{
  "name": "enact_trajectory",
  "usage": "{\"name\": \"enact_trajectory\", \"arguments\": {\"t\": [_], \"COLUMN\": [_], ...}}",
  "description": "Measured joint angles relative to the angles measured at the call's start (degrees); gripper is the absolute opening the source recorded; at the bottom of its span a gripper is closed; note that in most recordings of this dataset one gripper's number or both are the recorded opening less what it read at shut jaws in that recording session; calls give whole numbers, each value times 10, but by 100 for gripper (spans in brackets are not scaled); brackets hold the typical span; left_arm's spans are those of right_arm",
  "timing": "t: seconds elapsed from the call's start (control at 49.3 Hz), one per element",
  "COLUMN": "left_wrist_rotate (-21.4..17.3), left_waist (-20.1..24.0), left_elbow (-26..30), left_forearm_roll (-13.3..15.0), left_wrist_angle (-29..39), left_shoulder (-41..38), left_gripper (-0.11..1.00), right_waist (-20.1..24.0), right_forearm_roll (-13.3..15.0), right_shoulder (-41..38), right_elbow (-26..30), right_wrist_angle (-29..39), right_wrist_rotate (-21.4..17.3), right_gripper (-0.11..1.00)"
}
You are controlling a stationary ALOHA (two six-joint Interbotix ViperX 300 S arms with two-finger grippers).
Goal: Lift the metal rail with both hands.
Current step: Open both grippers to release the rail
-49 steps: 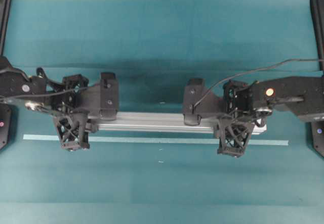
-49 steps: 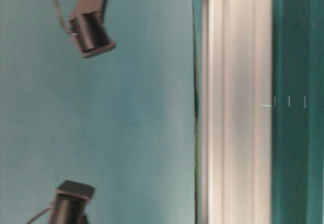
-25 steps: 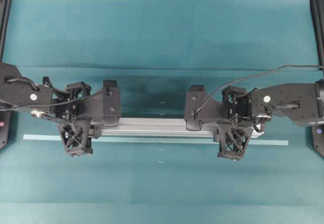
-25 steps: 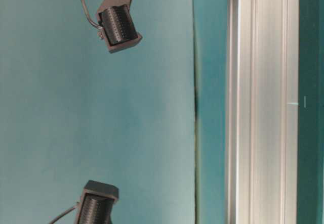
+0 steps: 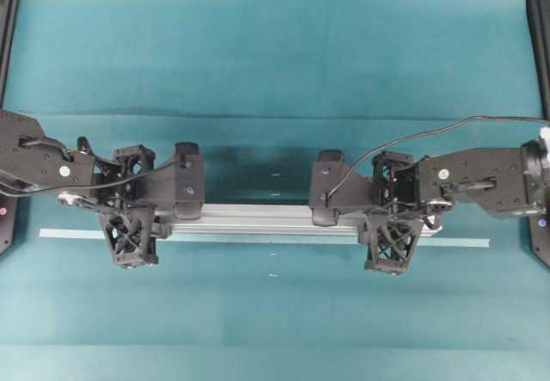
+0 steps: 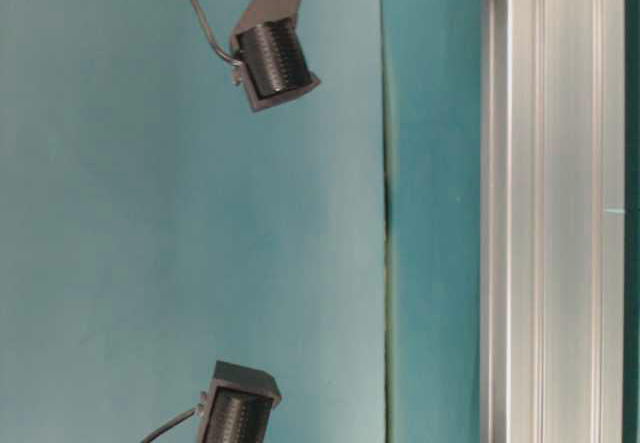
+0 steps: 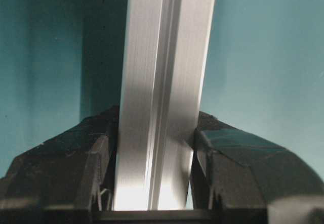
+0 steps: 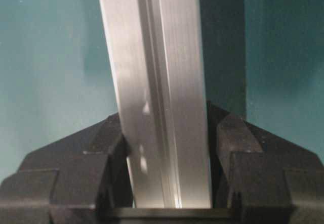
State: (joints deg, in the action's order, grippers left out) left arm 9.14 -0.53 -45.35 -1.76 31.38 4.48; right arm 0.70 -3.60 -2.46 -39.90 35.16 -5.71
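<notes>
- The metal rail (image 5: pixel 258 218) is seen lying lengthwise across the middle of the worktop (image 5: pixel 275 54), just behind the pale tape strip (image 5: pixel 77 234) and parallel to it.
- The left tool (image 7: pixel 154 148) is clenched on the metal rail near one end, a finger pressed against each side.
- The right tool (image 8: pixel 169 148) is clenched on the metal rail near the other end in the same way.
- A shadow is cast on the cloth beside the rail, so it is judged to be off the worktop.
- A tilt could be caused by unequal raising of the two arms.
- Slippage through the smooth fingers might follow, and one end could be dropped onto the worktop.
</notes>
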Motion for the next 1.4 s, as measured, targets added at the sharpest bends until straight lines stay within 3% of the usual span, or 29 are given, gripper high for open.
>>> {"name": "enact_trajectory", "arguments": {"t": [1.298, 1.339, 1.4], "left_wrist_rotate": [0, 0, 9], "left_waist": [-2, -2, -2], "left_elbow": [-11, -11, -11], "left_forearm_roll": [0, 0, 1], "left_wrist_angle": [-47, -48, -48], "left_shoulder": [-11, -11, -12], "left_gripper": [30, 32, 48], "right_waist": [-4, -4, -4], "right_forearm_roll": [0, 0, -1], "right_shoulder": [-8, -8, -8], "right_elbow": [-19, -19, -20], "right_wrist_angle": [-42, -42, -42], "right_wrist_rotate": [2, 2, 0], "right_gripper": [38, 38, 48]}}
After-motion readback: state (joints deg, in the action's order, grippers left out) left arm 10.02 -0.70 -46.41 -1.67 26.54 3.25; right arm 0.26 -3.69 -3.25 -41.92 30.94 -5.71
